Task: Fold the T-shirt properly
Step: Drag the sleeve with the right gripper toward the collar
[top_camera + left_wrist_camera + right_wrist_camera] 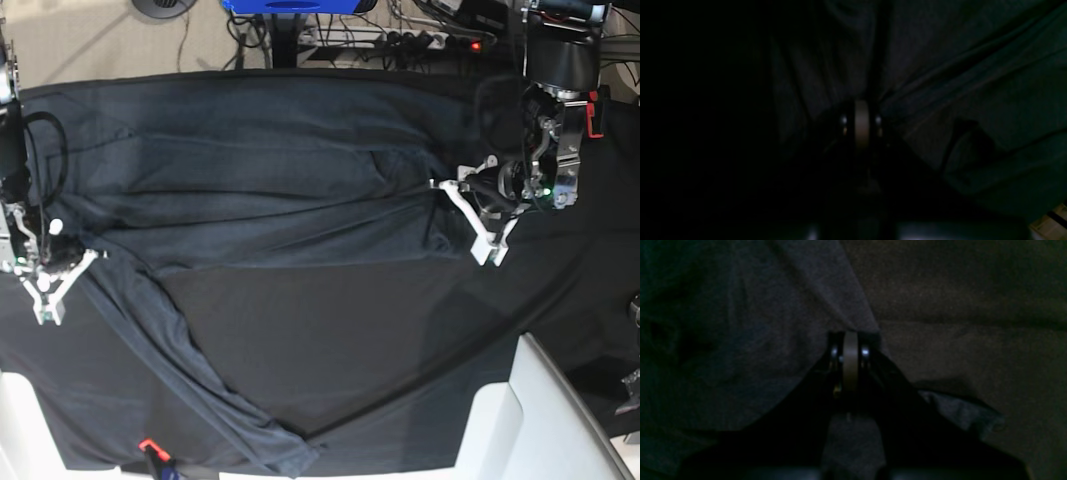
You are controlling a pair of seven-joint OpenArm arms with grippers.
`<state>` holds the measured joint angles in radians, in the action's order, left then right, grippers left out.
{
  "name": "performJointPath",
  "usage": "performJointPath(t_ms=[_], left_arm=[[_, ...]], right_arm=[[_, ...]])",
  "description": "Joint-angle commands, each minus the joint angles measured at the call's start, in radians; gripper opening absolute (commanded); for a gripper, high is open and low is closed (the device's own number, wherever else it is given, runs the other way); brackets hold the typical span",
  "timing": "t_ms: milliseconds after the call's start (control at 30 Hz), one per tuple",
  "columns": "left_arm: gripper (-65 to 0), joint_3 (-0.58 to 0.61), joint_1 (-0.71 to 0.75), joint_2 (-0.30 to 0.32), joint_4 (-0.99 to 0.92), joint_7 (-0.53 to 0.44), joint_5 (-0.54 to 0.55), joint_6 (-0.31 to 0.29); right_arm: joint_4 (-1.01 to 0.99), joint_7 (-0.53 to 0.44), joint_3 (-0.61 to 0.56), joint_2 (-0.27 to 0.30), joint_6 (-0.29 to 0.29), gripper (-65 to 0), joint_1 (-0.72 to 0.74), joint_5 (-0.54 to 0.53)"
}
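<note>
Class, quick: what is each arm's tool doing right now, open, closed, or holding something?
Left tool: closed, pinching the T-shirt.
Right tool: closed, pinching an edge of the T-shirt.

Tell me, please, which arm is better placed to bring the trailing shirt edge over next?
Probably the right: its fingers pinch the T-shirt beside the hanging strip; the left fingers hold the far side.

We see our right gripper (pixel 48 300) low at the left side of the base view, its white fingers (pixel 62 275) pressed together and pointing right. Its arm goes up along that edge. Our left gripper (pixel 487 225) is at the right side, its jaws also closed, its fingertips turned to the left, and its wrist hangs from above.
</note>
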<state>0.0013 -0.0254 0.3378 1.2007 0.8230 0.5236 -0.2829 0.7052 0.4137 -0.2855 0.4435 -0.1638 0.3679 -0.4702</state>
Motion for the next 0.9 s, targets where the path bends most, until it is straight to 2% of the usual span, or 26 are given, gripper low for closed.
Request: performJointPath(t_ms=[0,133,233,300,433,533,633,867], left_arm=[[-65.0,-0.004,-0.006,0.010,0.009,0.006,-0.012,0.012],[-65.0,-0.004,-0.015,0.004,0.011,0.006,-0.012,0.012],[-48.7,-0.005,-0.015,0.004,0.046,0.008,-0.012,0.012],[-34.9,-0.005,-0.009,0.010,0.089,0.011,-0.010,0.012],[-11.7,-0.005,-0.006,0.017,0.150,0.014,-0.010,0.012],[-1.8,-0.005,-0.006,0.019,0.158,0.014,-0.010,0.012],[0.0,-0.013,-0.008,0.025,0.156,0.014,-0.010,0.012],[0.0,-0.148,-0.005,0.024,0.150,0.015,-0.010,0.011]], right_arm=[[0.024,-0.017,0.010,0.018,0.007,-65.0,0.024,0.000],[0.127,-0.009,0.012,0.022,0.010,-65.0,-0.023,0.000],[0.178,0.018,0.021,0.024,0.045,-65.0,-0.046,0.000],[0.213,0.037,0.044,0.024,0.076,-65.0,-0.074,0.000],[0.334,0.040,0.091,0.025,0.085,-65.0,-0.145,0.000],[0.425,0.046,0.125,0.041,0.086,-65.0,-0.201,0.000],[0.494,0.115,0.176,0.041,0.086,-65.0,-0.252,0.000],[0.663,0.159,0.294,0.039,0.086,-65.0,-0.399,0.000]])
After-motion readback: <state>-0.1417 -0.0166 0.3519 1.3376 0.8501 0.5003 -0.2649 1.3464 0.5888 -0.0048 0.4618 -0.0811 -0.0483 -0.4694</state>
